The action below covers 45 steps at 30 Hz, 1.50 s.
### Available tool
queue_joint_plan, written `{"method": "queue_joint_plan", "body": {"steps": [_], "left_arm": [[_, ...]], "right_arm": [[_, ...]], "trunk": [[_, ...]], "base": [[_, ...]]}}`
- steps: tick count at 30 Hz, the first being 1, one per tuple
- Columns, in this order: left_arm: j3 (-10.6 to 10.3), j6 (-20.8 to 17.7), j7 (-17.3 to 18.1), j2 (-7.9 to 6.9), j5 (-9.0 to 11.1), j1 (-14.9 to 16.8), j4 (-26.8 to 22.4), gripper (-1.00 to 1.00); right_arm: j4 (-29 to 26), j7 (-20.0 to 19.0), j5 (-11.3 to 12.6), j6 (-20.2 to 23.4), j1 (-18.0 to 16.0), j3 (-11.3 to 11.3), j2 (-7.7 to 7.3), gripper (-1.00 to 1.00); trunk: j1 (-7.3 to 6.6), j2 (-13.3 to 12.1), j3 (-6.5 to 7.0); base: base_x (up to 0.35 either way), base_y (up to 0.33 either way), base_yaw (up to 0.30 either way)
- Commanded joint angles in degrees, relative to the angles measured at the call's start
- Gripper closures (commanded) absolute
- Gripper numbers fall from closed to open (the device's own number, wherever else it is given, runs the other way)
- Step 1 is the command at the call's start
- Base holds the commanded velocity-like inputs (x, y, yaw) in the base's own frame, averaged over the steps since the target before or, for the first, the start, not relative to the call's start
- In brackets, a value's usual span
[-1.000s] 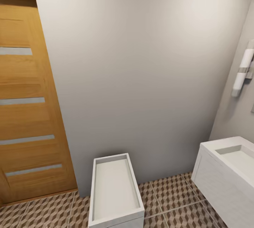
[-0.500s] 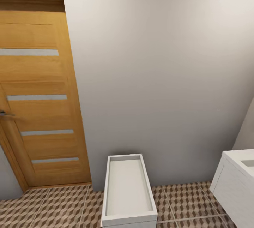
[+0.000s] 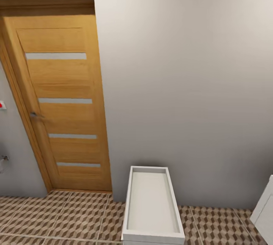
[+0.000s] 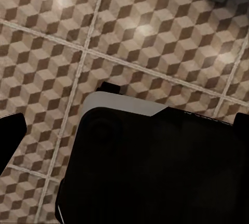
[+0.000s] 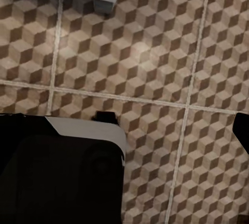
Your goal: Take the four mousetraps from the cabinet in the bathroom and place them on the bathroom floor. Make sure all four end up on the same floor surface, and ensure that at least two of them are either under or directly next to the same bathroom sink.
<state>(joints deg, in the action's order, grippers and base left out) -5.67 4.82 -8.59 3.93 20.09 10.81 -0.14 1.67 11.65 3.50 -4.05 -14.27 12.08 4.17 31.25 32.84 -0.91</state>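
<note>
I'm searching for the cabinet: ahead I see a wooden door (image 3: 62, 104), a grey wall and a white tub (image 3: 152, 204) on the floor (image 3: 60, 218). No mousetraps visible. Whether either claw is apart, I cannot tell. Next I should turn on.

The room is seen from the head camera, high up, aimed forward and down at a grey wall (image 3: 182, 85), with a wooden door (image 3: 62, 104) far left and a white open-topped unit (image 3: 153, 203) near. Both wrist cameras are pointed close down at the bathroom floor (image 4: 129, 37), which is shared by all three views.
</note>
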Motion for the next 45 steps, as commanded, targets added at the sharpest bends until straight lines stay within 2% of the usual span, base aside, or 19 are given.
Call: {"method": "queue_joint_plan", "body": {"steps": [1, 45], "left_arm": [[-0.5, 0.2, -0.2, 0.02, 0.5, 0.0, 0.0, -1.0], [-0.5, 0.2, -0.1, -0.06, 0.5, -0.1, 0.0, -1.0]], "right_arm": [[0.2, 0.2, 0.4, -0.3, -0.1, 0.4, 0.04, -1.0], [0.2, 0.1, 0.4, -0.4, -0.1, 0.4, -0.05, -1.0]], "trunk": [[0.25, 0.5, -0.28], [9.91, 18.2, -8.18]], "base": [[0.0, 0.0, 0.295], [0.0, 0.0, 0.295]]}}
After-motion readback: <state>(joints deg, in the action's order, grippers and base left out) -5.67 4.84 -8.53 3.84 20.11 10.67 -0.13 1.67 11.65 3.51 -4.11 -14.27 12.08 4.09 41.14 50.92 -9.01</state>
